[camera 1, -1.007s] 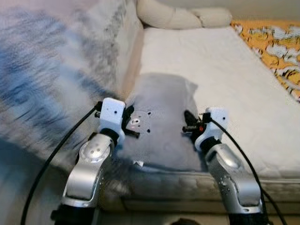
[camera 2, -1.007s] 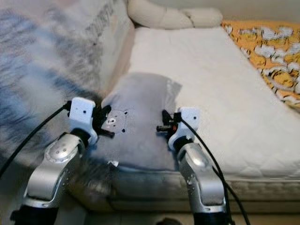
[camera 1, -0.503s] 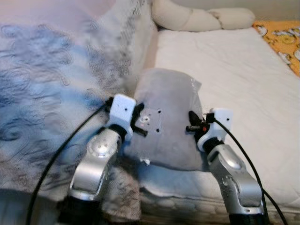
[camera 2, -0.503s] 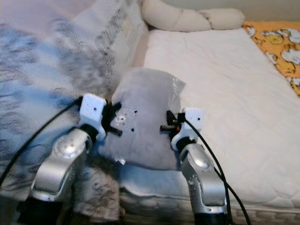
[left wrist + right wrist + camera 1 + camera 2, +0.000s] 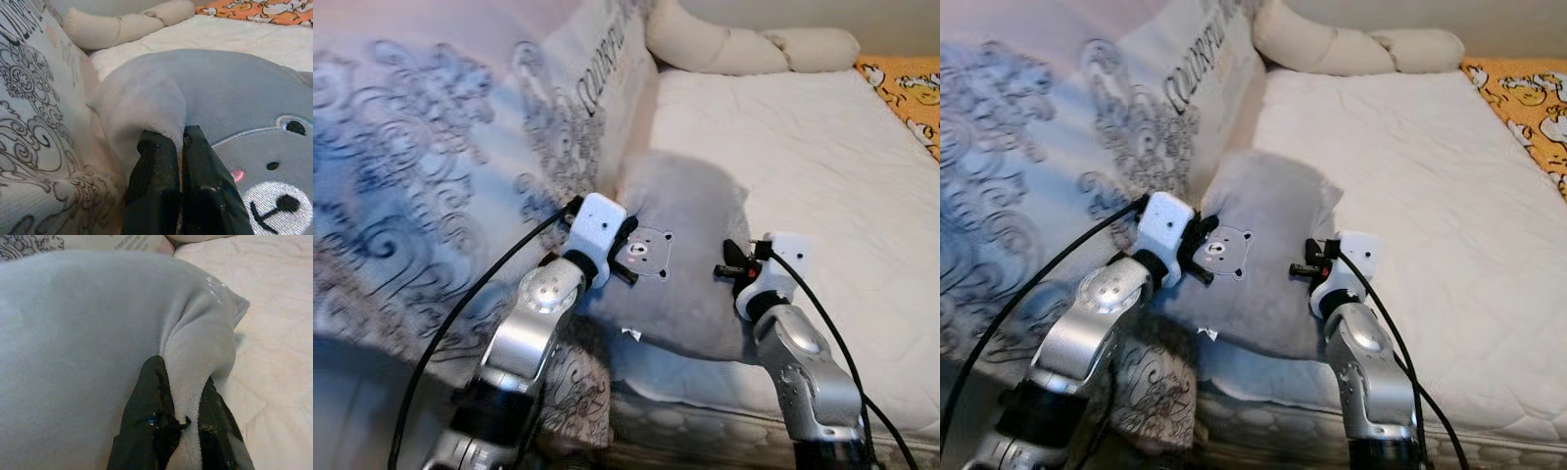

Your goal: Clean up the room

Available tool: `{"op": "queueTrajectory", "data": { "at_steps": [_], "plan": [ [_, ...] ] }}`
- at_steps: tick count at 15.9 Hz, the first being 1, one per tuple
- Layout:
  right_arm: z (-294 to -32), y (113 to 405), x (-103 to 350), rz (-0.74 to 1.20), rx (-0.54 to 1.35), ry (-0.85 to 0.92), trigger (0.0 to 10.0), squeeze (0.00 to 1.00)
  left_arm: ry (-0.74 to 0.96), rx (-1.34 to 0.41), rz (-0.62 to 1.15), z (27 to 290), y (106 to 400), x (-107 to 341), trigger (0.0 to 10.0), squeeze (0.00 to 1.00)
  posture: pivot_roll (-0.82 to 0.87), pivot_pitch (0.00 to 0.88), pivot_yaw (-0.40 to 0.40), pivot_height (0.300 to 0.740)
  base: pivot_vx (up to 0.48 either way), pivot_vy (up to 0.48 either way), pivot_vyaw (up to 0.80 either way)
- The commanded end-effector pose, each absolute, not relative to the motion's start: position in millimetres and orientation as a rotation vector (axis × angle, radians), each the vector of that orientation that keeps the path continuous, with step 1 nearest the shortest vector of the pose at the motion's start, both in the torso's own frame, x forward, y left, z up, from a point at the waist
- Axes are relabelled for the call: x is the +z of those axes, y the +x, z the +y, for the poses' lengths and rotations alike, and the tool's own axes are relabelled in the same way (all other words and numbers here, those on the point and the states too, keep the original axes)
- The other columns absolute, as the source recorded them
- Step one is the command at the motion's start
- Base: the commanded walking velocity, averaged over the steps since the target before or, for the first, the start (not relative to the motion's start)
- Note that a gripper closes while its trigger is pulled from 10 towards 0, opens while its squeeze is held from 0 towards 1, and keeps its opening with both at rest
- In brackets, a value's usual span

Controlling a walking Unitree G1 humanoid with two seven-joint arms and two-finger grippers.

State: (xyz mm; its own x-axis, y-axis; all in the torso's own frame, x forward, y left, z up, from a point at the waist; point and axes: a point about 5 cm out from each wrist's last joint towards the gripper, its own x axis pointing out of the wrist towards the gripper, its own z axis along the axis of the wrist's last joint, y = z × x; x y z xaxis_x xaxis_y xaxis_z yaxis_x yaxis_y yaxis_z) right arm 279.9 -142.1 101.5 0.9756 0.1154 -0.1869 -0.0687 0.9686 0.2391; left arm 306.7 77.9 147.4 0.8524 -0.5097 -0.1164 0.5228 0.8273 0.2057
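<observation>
**Both grippers pinching 1 grey bear pillow at the bed edge**

Left to right:

- Patterned blanket (image 5: 431, 176): 1, pale with blue-grey scrollwork, piled high on the left and draped over the bed edge. Dark block lettering runs along its upper fold; too skewed and blurred to read.
- Left gripper (image 5: 168, 147): fingers clenched on a fold at the pillow's left edge. In the left wrist view the 2 black fingers are nearly together with grey plush squeezed between them. A black cable runs back along the silver arm.
- Grey pillow (image 5: 690, 264): 1, soft plush, plain grey, rounded corners. 1 embroidered bear face (image 5: 649, 253) sits near its left side: white muzzle, black eyes and nose, pink cheek spot, small ears. No readable label; a small white tag sticks out at its near edge. It sits on the near left part of the mattress, its left side against the blanket, held between the 2 grippers.
- Right gripper (image 5: 181, 396): fingers grasping a bunched ridge of plush at the pillow's right edge, 1 finger on each side of the fold.
- Mattress (image 5: 822, 166): 1, white, quilted, bare on the right of the pillow.
- Cream bolster (image 5: 754, 47): 1, long, twisted, lying across the far end of the bed.
- Orange sheet (image 5: 911, 88): 1, at the far right corner, with a white cartoon print too small to identify.
</observation>
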Motion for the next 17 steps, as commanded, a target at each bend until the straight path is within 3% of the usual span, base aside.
{"op": "queueTrajectory", "data": {
  "at_steps": [1,5,11,12,13,17],
  "plan": [
    [-139.9,287.7,110.1,0.154,0.093,0.221,10.0,0.0,0.26,-0.592,-0.004,66.9,310.5,159.5,10.0,0.0,0.02,0.0,0.053,0.74,0.0,0.0,0.0],
    [-144.1,314.3,86.0,0.242,0.068,0.182,10.0,0.0,0.342,-0.629,0.008,53.9,334.2,155.4,10.0,0.0,0.03,0.0,0.059,0.74,0.0,0.0,0.0],
    [-141.9,336.7,68.3,0.309,0.122,0.146,10.0,0.0,0.464,-0.561,-0.024,55.9,353.9,166.1,10.0,0.0,0.04,0.0,0.083,0.74,0.0,0.0,0.0],
    [-137.2,348.1,68.0,0.318,0.155,0.12,10.0,0.4,0.529,-0.502,-0.055,63.4,359.2,174.7,10.0,0.0,0.08,0.0,0.093,0.74,0.0,0.0,0.0],
    [-132.6,352.0,66.9,0.322,0.176,0.102,10.0,0.97,0.564,-0.476,-0.081,67.9,358.0,178.3,10.0,0.0,0.11,0.0,0.093,0.74,0.0,0.0,0.0],
    [-118.4,351.3,63.2,0.339,0.254,0.101,10.0,1.0,0.561,-0.431,-0.111,69.9,332.7,183.5,10.0,0.0,0.16,0.0,0.075,0.74,0.0,0.0,0.0]
  ]
}}
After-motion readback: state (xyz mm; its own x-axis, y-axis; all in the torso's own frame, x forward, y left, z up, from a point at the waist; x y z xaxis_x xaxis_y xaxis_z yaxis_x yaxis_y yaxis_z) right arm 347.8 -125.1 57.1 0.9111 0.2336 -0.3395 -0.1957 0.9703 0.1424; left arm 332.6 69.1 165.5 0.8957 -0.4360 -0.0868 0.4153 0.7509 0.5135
